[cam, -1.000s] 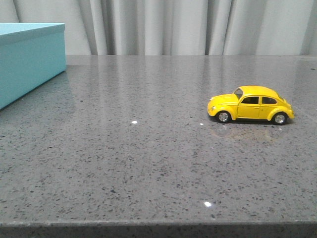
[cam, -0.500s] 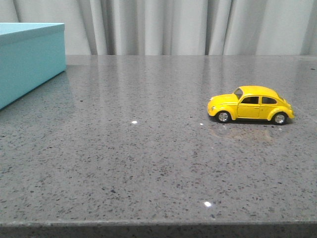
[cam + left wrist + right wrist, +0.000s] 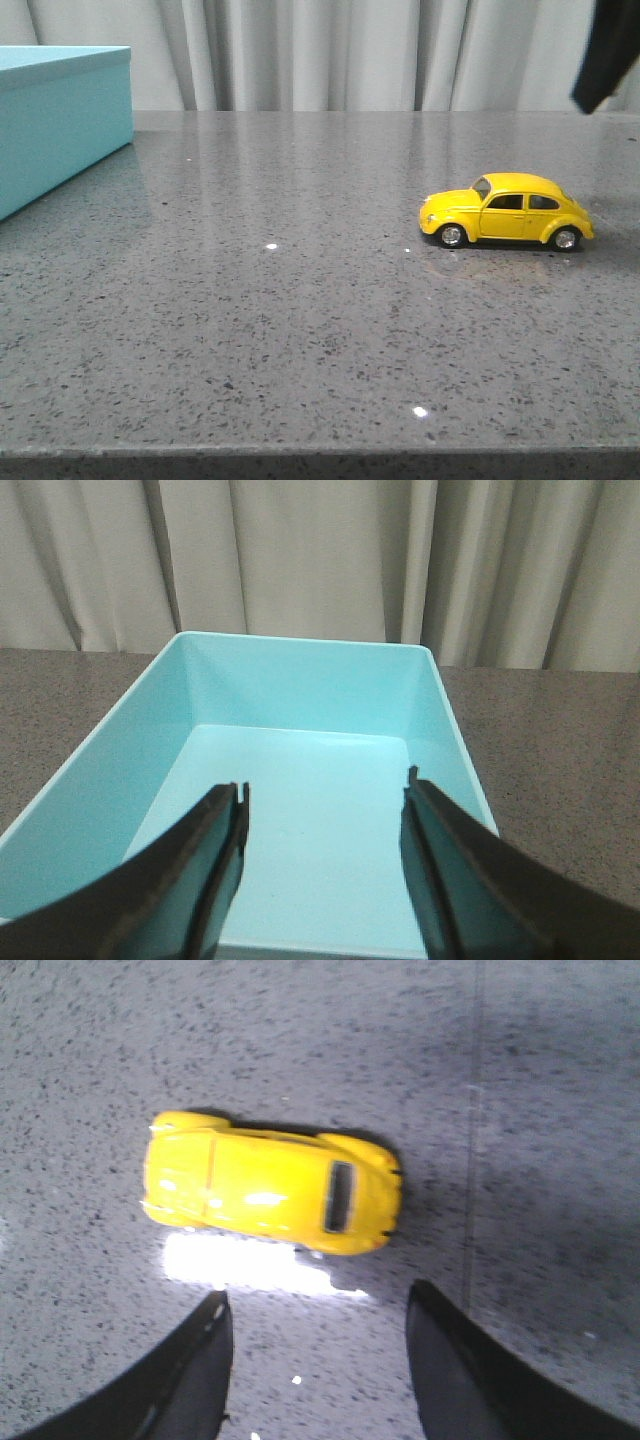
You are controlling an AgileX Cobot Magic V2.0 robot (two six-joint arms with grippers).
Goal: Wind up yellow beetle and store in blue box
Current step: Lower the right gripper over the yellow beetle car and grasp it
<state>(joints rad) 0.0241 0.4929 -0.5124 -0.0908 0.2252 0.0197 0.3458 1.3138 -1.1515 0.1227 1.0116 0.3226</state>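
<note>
The yellow beetle (image 3: 507, 212) stands on its wheels at the right of the grey table, nose pointing left. From above, the yellow beetle (image 3: 272, 1183) lies just beyond my right gripper (image 3: 318, 1302), which is open and holds nothing. A dark part of the right arm (image 3: 606, 55) shows at the top right corner of the front view, above the car. The blue box (image 3: 58, 115) sits at the far left. My left gripper (image 3: 325, 788) hovers open over the open, bare inside of the blue box (image 3: 300, 810).
A grey speckled stone tabletop (image 3: 300, 300) spreads between box and car, with its front edge near the camera. Pale curtains (image 3: 350, 50) hang behind the table.
A dark part of the right arm has come into the front view at the top right, above the car. Car and box have not moved.
</note>
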